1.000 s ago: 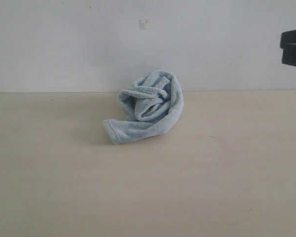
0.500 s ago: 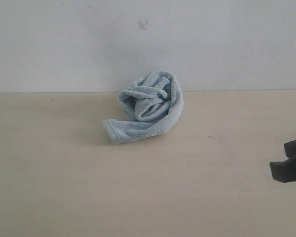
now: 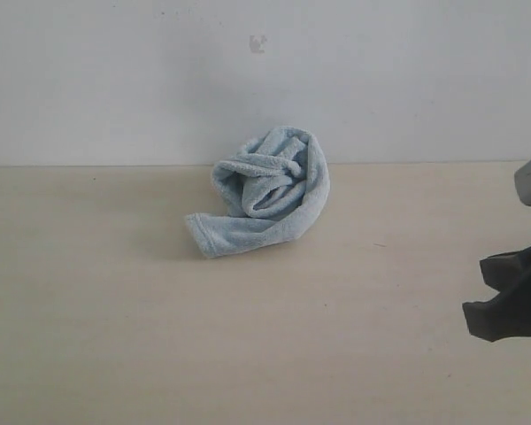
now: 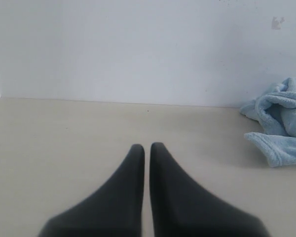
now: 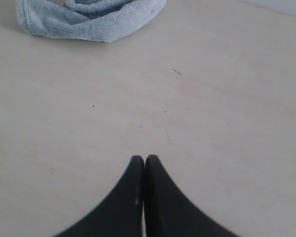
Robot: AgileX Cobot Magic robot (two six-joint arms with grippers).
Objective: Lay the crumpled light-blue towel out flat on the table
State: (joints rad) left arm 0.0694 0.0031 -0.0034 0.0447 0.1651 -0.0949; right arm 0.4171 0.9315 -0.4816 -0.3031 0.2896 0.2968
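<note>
The towel (image 3: 264,190) is found crumpled in a mound toward the far edge of the table (image 3: 115,336), untouched. Within the last second the right gripper (image 5: 144,159) has been lowered from high at the right margin. It is well apart from the cloth, with its fingers closed on nothing. The left gripper (image 4: 147,146) is likewise closed and empty. Spreading is judged not yet begun.

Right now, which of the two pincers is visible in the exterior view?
The right pincer, at that view's right edge; the left pincer shows only in its wrist view.
</note>
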